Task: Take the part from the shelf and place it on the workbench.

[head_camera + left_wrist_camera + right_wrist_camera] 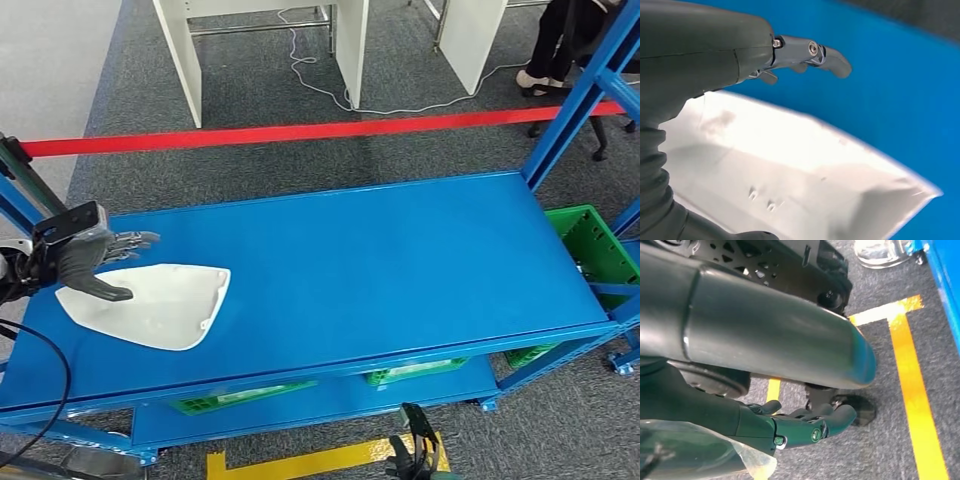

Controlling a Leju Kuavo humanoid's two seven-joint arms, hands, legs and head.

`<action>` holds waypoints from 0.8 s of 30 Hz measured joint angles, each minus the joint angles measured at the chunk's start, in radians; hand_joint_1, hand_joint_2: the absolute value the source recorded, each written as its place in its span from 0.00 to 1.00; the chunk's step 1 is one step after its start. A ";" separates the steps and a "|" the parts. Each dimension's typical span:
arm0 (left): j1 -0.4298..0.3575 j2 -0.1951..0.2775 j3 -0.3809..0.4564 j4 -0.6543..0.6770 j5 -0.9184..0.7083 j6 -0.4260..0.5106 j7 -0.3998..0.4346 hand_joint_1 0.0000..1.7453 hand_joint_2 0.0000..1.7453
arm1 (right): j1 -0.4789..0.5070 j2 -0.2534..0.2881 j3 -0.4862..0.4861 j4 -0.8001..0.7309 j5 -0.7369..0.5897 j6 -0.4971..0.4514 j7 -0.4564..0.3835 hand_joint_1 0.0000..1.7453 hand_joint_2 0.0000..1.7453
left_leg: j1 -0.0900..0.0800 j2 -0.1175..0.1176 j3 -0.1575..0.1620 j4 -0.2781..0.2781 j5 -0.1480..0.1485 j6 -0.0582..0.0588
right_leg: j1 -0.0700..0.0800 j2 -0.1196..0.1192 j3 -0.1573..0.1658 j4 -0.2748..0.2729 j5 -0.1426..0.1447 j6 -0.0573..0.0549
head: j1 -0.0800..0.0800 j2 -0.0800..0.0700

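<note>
White part [155, 303] is laid flat on blue shelf top [362, 260], just under and beside fingers [134, 239] of left hand [87, 255]. Fingers are held close together over blue top just past part's far edge, thumb [102, 290] stretched above its surface; nothing is gripped. Right hand [806, 425] is seen above grey carpet [881, 450] beside yellow floor tape [919, 405], fingers loosely extended, nothing held.

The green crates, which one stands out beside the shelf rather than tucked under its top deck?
The green crate at the shelf's right end, past the blue upright. The other green crates sit on the lower level, just their front edges peeking out under the blue top deck.
</note>
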 joint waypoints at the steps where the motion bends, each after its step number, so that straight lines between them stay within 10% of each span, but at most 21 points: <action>1: -0.002 -0.001 -0.014 0.016 -0.006 -0.002 -0.007 0.00 1.00 | -0.001 0.000 0.000 0.000 0.004 0.000 0.003 0.00 0.00 | 0.001 0.000 0.000 0.001 -0.003 -0.005 | -0.002 0.000 0.001 -0.003 0.002 -0.004 | 0.000 0.000; 6: -0.024 -0.014 -0.075 0.098 -0.020 -0.029 -0.024 0.00 1.00 | -0.011 0.002 0.002 0.000 0.021 0.003 0.014 0.00 0.00 | 0.004 0.002 -0.097 0.227 -0.118 -0.025 | -0.007 0.000 0.008 -0.009 0.006 -0.018 | -0.001 0.000; 8: -0.025 -0.026 -0.097 0.127 -0.023 -0.030 -0.024 0.00 1.00 | -0.012 0.002 0.002 0.000 0.024 0.003 0.016 0.00 0.00 | 0.006 0.002 -0.120 0.274 -0.117 -0.027 | -0.008 0.000 0.010 -0.009 0.005 -0.018 | -0.001 0.000; 13: -0.028 -0.057 -0.122 0.178 -0.024 -0.007 -0.029 0.00 1.00 | -0.019 0.006 0.003 0.000 0.027 0.002 0.019 0.00 0.00 | 0.006 0.001 -0.001 0.016 0.001 -0.019 | -0.003 0.001 0.010 -0.005 0.001 -0.005 | -0.001 0.000; 18: -0.032 -0.084 -0.137 0.206 -0.025 0.016 -0.047 0.00 1.00 | -0.022 0.006 0.003 0.000 0.033 0.002 0.024 0.00 0.00 | 0.007 0.000 0.007 -0.003 0.000 0.010 | -0.003 -0.001 -0.015 0.033 -0.027 0.017 | 0.002 0.000; 22: -0.034 -0.107 -0.142 0.227 -0.032 0.041 -0.053 0.00 1.00 | -0.022 0.006 0.003 0.000 0.038 0.002 0.026 0.00 0.00 | 0.005 0.000 0.008 -0.004 0.000 0.021 | -0.004 -0.004 -0.123 0.266 -0.127 0.024 | 0.007 0.000; 24: -0.032 -0.115 -0.144 0.235 -0.032 0.048 -0.056 0.00 1.00 | -0.021 0.006 0.003 0.000 0.039 0.002 0.027 0.00 0.00 | 0.004 -0.002 0.008 -0.004 0.000 0.022 | -0.004 -0.003 -0.115 0.250 -0.098 0.020 | 0.007 0.000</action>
